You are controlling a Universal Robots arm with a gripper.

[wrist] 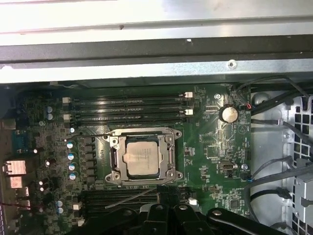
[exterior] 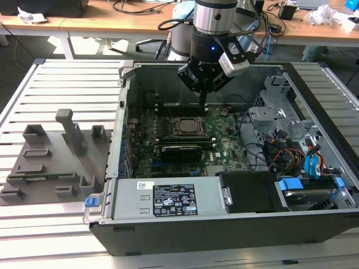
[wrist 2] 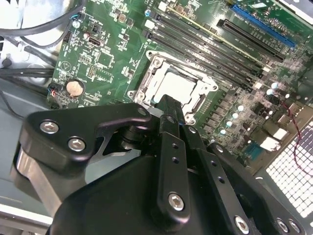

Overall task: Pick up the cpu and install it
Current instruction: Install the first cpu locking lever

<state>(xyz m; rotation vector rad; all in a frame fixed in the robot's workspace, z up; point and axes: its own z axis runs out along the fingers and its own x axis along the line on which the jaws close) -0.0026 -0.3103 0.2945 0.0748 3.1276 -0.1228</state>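
Gripper (exterior: pixel 203 103) hovers above the motherboard (exterior: pixel 224 137) inside the open PC case (exterior: pixel 224 235); its fingers are fully shut. The cpu (wrist: pixel 141 159) already sits in the socket frame (wrist: pixel 143 178) mid-board. Case rests on a slatted metal table (exterior: pixel 67 75), grey tray (exterior: pixel 50 162) beside it, wooden desks (exterior: pixel 123 17) behind. White sticker (exterior: pixel 174 200) on the power supply, unreadable.

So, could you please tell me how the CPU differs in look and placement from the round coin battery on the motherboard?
The cpu is square with a dull silvery-grey top; the coin battery is round and shinier. The cpu sits framed inside the socket, while the coin battery sits in the open on the green motherboard, nearer the cables. The cpu looks clearly larger than the coin battery. Both are flat, metallic, and lie on the same board.
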